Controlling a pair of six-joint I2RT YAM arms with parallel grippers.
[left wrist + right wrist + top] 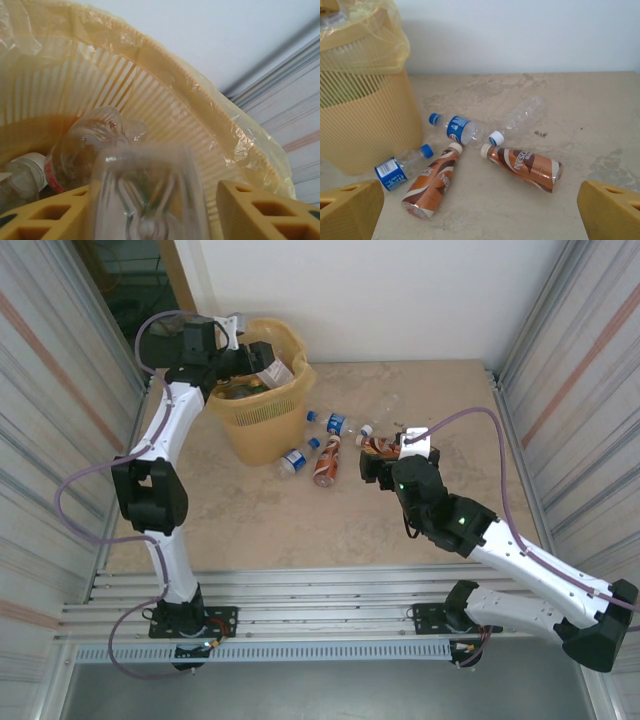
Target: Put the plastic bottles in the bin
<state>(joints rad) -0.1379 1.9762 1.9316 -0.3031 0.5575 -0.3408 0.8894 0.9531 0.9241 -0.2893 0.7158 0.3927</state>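
Note:
My left gripper (238,340) hangs over the yellow bin (262,415). In the left wrist view its yellow fingers (265,210) stand wide apart, and a blurred clear bottle (145,190) sits between them with a gap on the right side. Inside the bin (165,90) lies a clear bottle with a red-white label (75,150). My right gripper (385,455) is open above the table, with nothing between its fingers (615,210). Below it lie two brown-orange bottles (527,165) (432,180), two blue-labelled clear ones (462,129) (400,167) and a clear white-capped one (520,117).
The bottles on the table cluster just right of the bin, between it and my right gripper. Corrugated metal walls (575,350) close in both sides, and a white wall runs along the back. Bare stone-patterned tabletop (300,530) lies in front of the cluster.

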